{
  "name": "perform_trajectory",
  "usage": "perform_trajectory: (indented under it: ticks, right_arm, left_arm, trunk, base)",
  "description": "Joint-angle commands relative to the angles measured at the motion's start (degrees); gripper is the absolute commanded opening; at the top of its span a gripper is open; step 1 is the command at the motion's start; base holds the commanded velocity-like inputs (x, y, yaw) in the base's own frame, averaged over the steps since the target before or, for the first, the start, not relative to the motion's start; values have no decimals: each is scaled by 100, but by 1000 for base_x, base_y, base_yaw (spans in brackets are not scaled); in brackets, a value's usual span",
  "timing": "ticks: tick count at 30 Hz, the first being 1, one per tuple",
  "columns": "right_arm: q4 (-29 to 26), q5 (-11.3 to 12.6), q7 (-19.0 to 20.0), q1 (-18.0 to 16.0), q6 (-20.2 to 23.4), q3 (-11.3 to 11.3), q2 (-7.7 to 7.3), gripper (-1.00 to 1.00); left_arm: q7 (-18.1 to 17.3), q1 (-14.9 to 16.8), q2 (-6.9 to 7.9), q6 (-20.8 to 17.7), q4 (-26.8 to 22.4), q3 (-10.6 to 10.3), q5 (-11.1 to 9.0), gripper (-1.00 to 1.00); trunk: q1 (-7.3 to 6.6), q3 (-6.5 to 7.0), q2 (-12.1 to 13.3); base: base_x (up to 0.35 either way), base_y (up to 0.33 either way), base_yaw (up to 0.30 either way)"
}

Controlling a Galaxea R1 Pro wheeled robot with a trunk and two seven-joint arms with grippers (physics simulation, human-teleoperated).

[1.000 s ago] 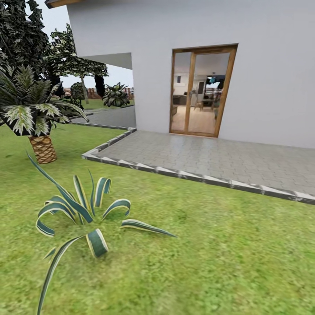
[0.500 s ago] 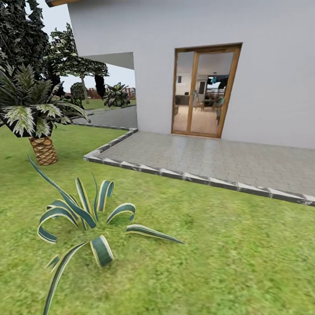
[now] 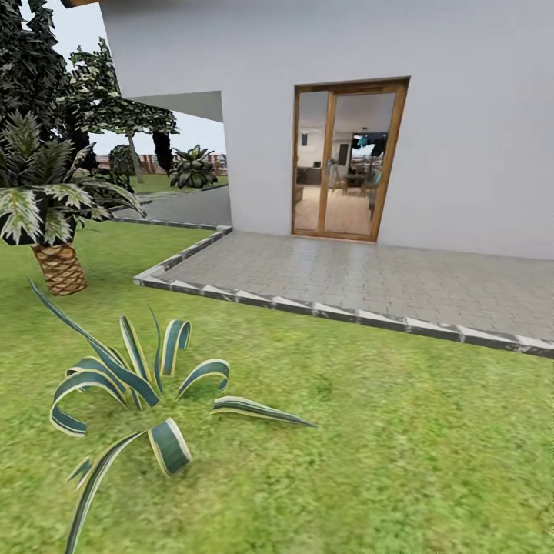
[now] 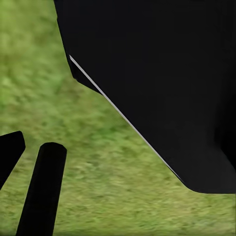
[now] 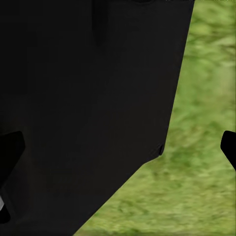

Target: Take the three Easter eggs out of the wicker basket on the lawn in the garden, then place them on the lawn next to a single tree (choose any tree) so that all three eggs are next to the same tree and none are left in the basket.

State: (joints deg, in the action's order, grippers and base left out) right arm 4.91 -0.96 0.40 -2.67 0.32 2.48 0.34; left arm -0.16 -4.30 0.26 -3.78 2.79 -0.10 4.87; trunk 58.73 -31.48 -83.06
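The Easter eggs and the wicker basket are out of view. The lawn (image 3: 385,431) spreads across the lower half of the head view. In the left wrist view, my left gripper (image 4: 118,157) hangs over grass beside my own black body. Two fingertips show at the picture's edges. In the right wrist view, my right gripper (image 5: 118,147) is open, its fingertips (image 5: 10,147) at opposite edges. Only my black body and grass lie between them.
A striped spiky plant (image 3: 138,385) grows close ahead on the left, with a squat palm (image 3: 54,223) behind it. A paved patio (image 3: 369,277) with a raised kerb (image 3: 338,313) fronts the white house (image 3: 477,115) and its glass door (image 3: 346,161). Dark conifers (image 3: 31,69) stand far left.
The whole head view has shifted a little, first one way and then back leftward, so the camera has moved. Nothing in the garden itself has moved.
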Motion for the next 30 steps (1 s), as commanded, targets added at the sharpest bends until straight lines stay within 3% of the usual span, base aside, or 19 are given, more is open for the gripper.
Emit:
perform_trajectory:
  ticks: [1,7,23,30]
  right_arm:
    - [10,-10,4,-9,3,24,1,100]
    - [10,-10,4,-9,3,24,1,100]
    - [10,-10,3,-8,3,24,1,100]
    - [10,-10,4,-7,3,26,1,100]
  left_arm:
    - [-2,0,1,-18,-7,2,50,100]
    - [-30,0,1,-32,7,4,46,100]
    - [-28,0,1,-32,2,10,41,100]
    - [-3,0,1,-11,-7,10,49,100]
  trunk:
    - [0,-4,-2]
    - [0,-4,-2]
    - [0,-4,-2]
    - [0,-4,-2]
  base:
    - [0,0,-3]
    - [0,107,-1]
    - [-61,315,0]
    - [-9,43,0]
